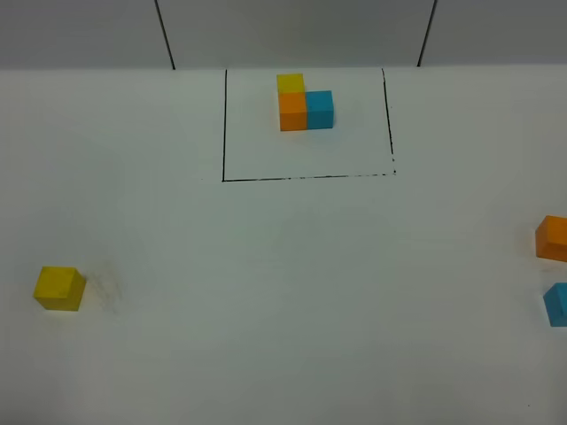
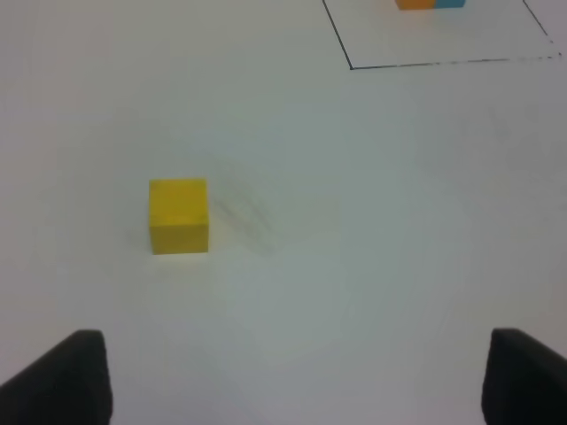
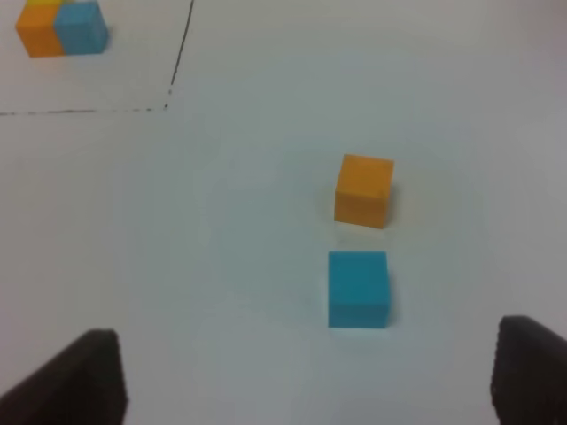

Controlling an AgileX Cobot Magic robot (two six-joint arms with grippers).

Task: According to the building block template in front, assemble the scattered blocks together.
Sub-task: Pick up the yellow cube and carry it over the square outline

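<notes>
The template is an L of yellow, orange and blue cubes inside a black drawn rectangle at the far middle of the table. The loose yellow cube lies at the near left and shows in the left wrist view. The loose orange cube and blue cube lie at the right edge, and show in the right wrist view as orange and blue. My left gripper and right gripper are open and empty, each apart from its cubes. Neither arm shows in the high view.
The white table carries only the drawn frame and the cubes. Faint scuff marks lie beside the yellow cube. A grey wall with two dark seams stands behind the table's far edge.
</notes>
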